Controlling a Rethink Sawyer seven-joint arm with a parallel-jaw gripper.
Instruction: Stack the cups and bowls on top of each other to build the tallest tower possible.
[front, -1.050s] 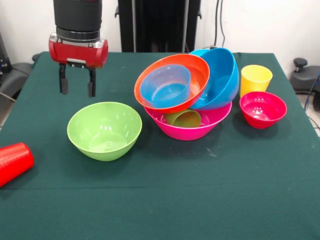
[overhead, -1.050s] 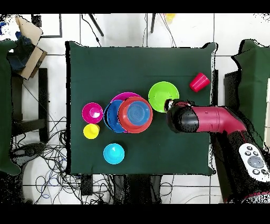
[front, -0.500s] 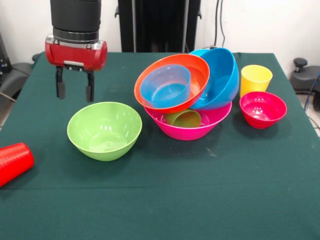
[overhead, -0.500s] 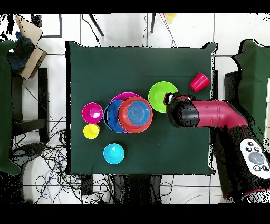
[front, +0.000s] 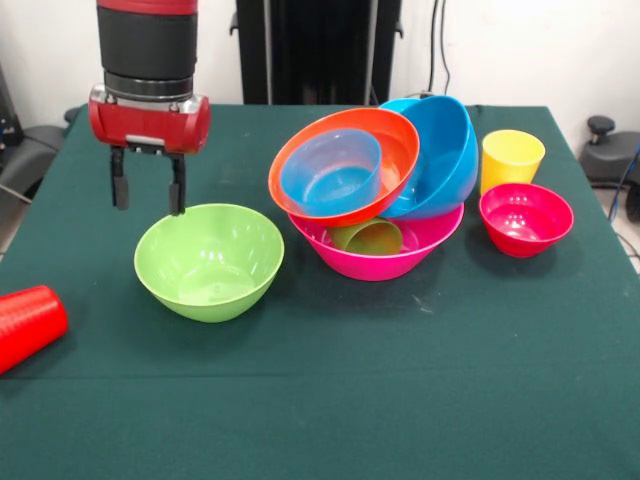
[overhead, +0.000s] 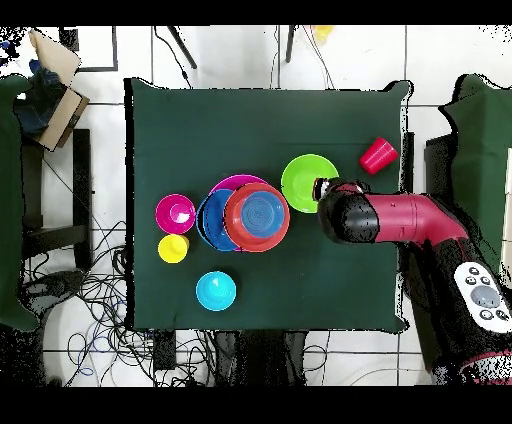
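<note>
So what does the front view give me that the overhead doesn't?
Front only: the open gripper just above the lime bowl's far rim, and the green cup lying inside the pink bowl. Overhead only: the cyan bowl standing alone. Both show the red cup, yellow cup and magenta bowl.

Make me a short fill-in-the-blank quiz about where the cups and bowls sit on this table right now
1. The gripper hangs above the rim of the ____ bowl.
2. The red cup lies on its ____.
3. The small translucent blue bowl sits inside the ____ bowl.
4. The yellow cup stands beside the small ____ bowl.

Missing words: lime green; side; orange; magenta-red
</note>
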